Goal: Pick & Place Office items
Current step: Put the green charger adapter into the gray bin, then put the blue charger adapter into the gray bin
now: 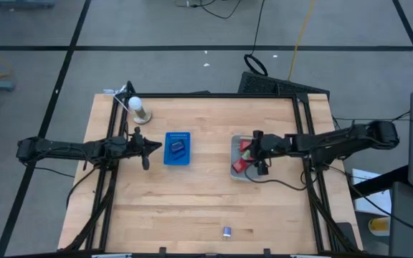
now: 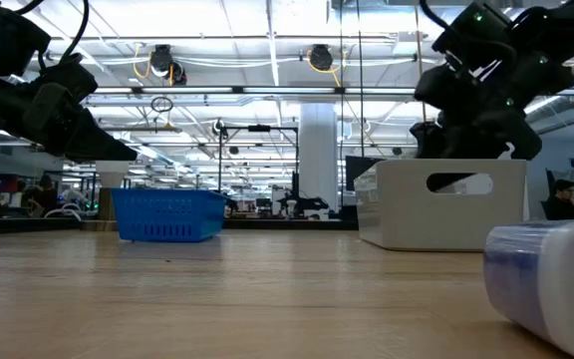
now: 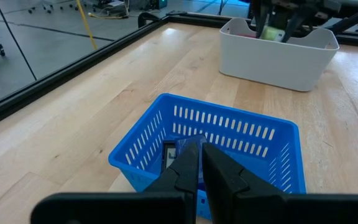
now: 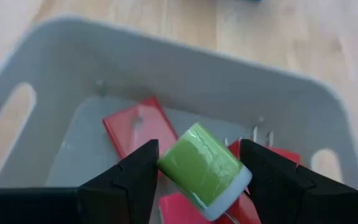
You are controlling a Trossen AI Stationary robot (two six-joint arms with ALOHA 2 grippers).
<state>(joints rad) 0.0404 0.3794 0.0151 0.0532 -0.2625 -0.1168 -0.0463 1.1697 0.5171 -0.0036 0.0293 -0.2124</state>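
Observation:
My right gripper [image 4: 199, 157] hangs over the pale grey bin [image 4: 166, 74] at the table's right [image 1: 236, 170], shut on a small green roll [image 4: 201, 167]. Flat red pieces [image 4: 135, 127] lie on the bin's floor beneath it. My left gripper [image 3: 199, 149] is shut and empty. It hovers just left of the blue slotted basket [image 3: 229, 124], which sits mid-table [image 1: 178, 159] with a dark piece [image 3: 168, 157] on its floor. A blue-and-white roll [image 1: 226, 231] rests on the table close to the near edge, looming large in the low view [image 2: 556, 279]. My right gripper pinches the green roll between its two fingers, by the curved sides [image 4: 173, 155], coming from above and pointing down into the bin. The roll lies tilted across the gap, its white end [image 4: 225, 199] showing, lifted clear of the red pieces below.
A white ball on a small stand [image 1: 139, 109] sits near the table's far left corner. A black frame rail [image 3: 73, 62] edges the table. Bare wood lies between basket and bin and across the near half of the table.

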